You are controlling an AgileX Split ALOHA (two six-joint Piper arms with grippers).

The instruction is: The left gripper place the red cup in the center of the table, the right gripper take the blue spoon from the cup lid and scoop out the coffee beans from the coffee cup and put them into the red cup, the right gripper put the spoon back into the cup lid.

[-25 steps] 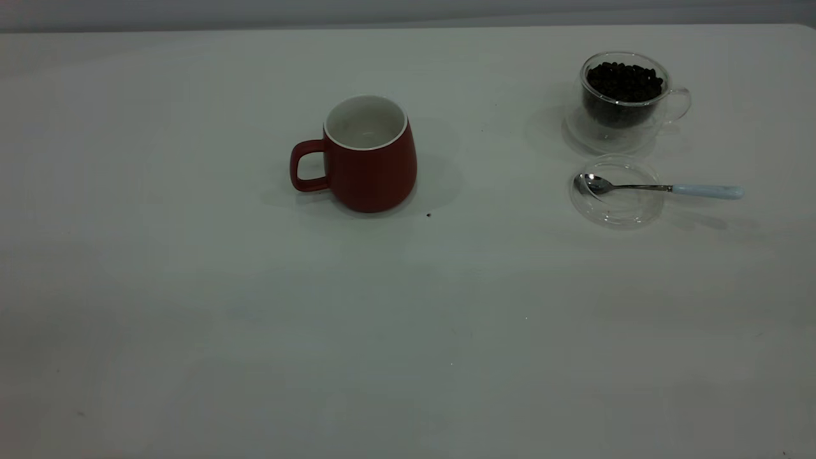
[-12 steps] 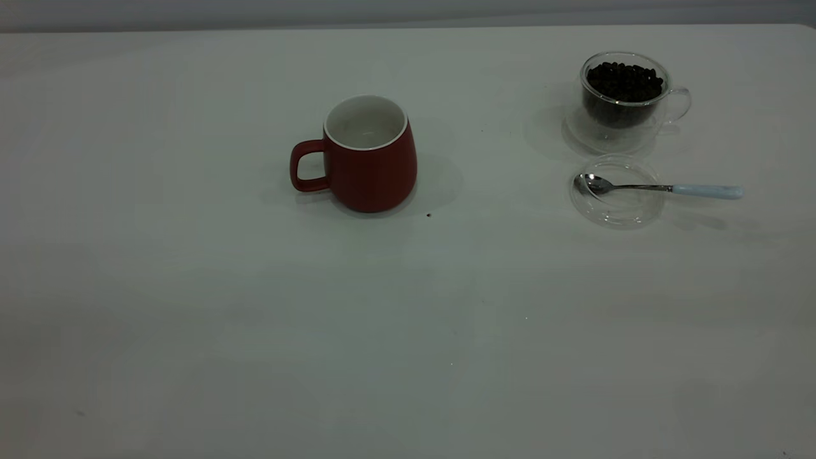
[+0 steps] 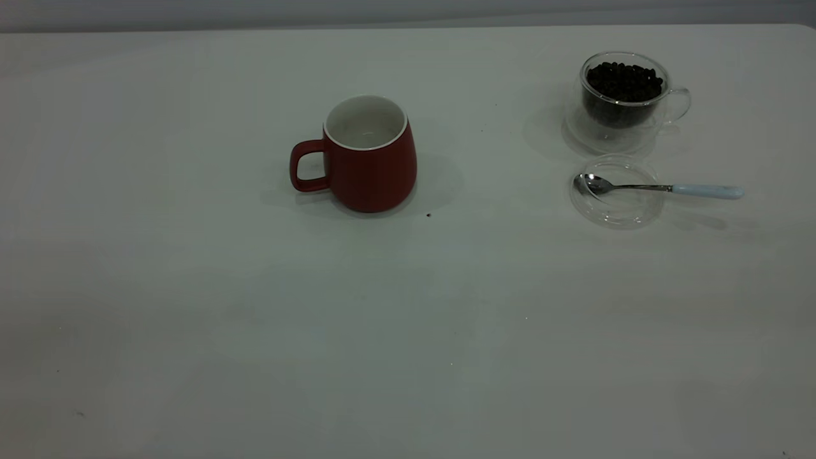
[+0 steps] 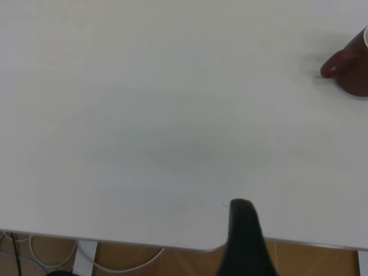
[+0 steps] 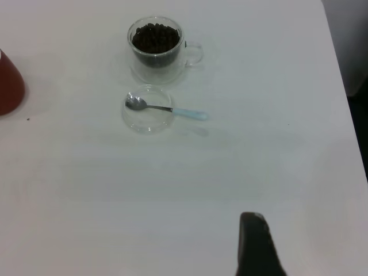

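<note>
Plain white matte rectangular worktop [image 3: 191,287], evenly lit, soft faint shadows. Grey wall strip [image 3: 382,11] runs along its far edge. Beneath the left tool, past the worktop's near edge: brown wooden floor [image 4: 144,263], loose white cables [image 4: 123,265], white table leg [image 4: 85,254].

Open table [image 3: 191,319] on all sides of red cup [image 3: 370,156]. Glass coffee cup [image 3: 621,95] just behind cup lid [image 3: 617,203]; spoon [image 3: 663,189] handle juts past lid rim, unobstructed from above
</note>
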